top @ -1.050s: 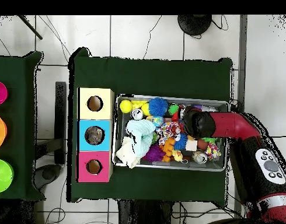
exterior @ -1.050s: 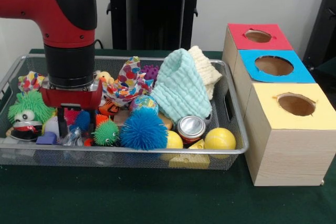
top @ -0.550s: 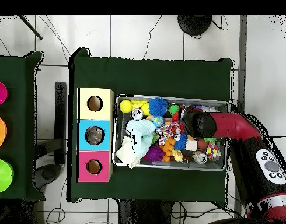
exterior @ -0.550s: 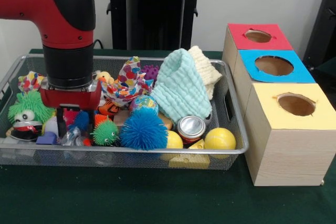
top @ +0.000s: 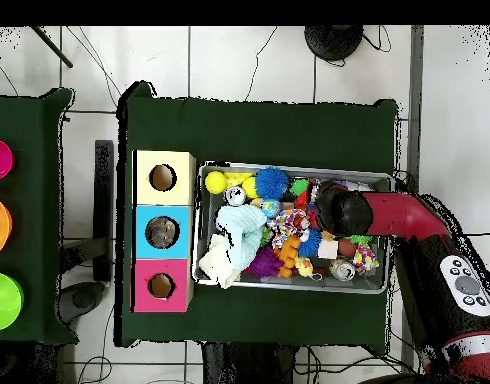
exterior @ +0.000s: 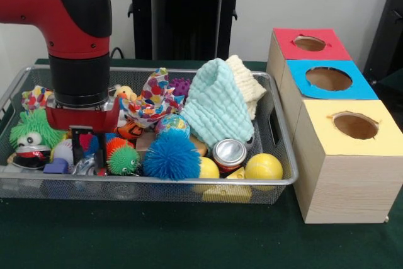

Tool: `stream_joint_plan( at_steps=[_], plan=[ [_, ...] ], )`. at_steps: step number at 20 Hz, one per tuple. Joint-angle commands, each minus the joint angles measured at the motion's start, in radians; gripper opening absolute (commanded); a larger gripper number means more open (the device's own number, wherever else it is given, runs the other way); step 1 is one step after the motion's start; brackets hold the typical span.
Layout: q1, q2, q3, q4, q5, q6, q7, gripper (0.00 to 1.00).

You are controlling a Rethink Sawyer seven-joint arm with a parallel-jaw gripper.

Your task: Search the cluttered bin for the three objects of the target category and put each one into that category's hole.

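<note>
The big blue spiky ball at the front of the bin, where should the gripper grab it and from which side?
Probably from straight above, closing across the middle of the big blue spiky ball. Its top is exposed and it sits above its neighbours, while the green spiky ball, the can and the bin's front rim crowd its sides. It is round, so any grip axis should serve.

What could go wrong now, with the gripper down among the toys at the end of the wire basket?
1. The gripper sits between tightly packed toys; lifting may drag out the green-and-orange spiky ball beside it.
2. The arm hides what lies under it, so it could grasp the wrong thing.
</note>
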Motion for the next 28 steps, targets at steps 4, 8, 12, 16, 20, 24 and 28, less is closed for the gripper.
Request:
stream_joint_plan(
  at_steps=[4,8,12,16,20,24,28],
  plan=[
    [0.033,0.062,0.041,0.009,0.01,0.046,-0.076,0.0],
    [0.027,0.063,0.049,0.016,0.018,0.044,-0.077,0.0],
    [0.019,0.018,0.058,0.053,0.039,0.067,-0.08,0.0],
    [0.004,-0.121,0.066,0.146,0.089,0.124,-0.08,0.0],
    [-0.004,-0.227,0.068,0.194,0.148,0.194,-0.096,0.0],
    [-0.003,-0.282,0.066,0.196,0.188,0.254,-0.119,0.0],
    [-0.002,-0.332,0.071,0.177,0.222,0.327,-0.148,0.0]
  ],
)
